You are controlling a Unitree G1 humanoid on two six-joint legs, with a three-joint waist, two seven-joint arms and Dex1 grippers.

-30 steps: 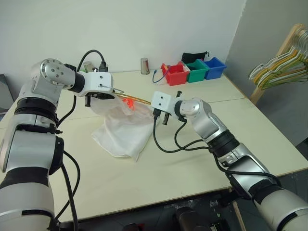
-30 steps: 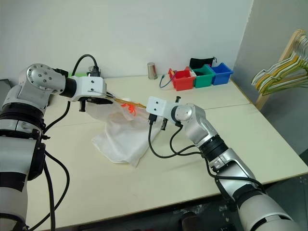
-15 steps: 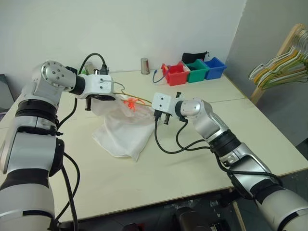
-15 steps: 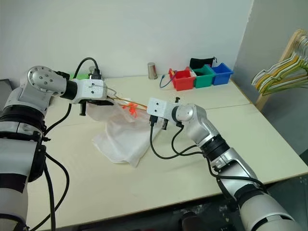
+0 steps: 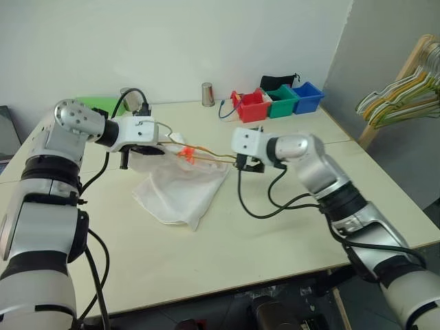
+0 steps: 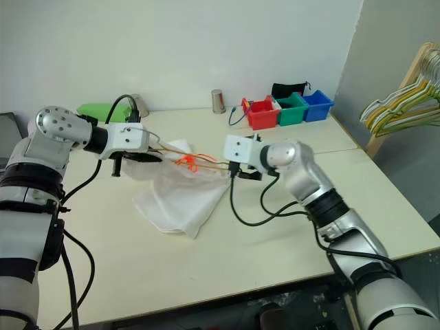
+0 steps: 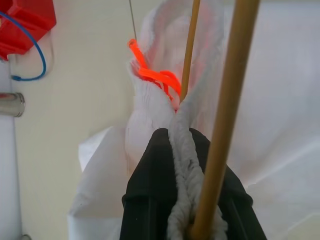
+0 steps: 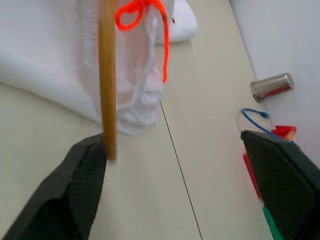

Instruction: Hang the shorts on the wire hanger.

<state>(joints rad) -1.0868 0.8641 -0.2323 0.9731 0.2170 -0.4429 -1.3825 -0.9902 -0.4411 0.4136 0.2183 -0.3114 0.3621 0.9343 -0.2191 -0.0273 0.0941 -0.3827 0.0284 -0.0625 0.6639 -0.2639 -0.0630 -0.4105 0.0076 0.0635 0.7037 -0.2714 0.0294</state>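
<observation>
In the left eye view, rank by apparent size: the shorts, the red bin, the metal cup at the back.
1. The shorts, by far the largest.
2. The red bin.
3. The metal cup, smallest.
The bin and cup sit farther from the camera, so they look smaller than they would up close; the order still holds.

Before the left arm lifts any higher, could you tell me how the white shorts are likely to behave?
The shorts will probably stay floppy: they sag in wrinkled folds from the left end effector down onto the table. They look light, since the thin wire hanger carries part of them without visibly bending. The bunched waistband might slide along that smooth wire.
</observation>
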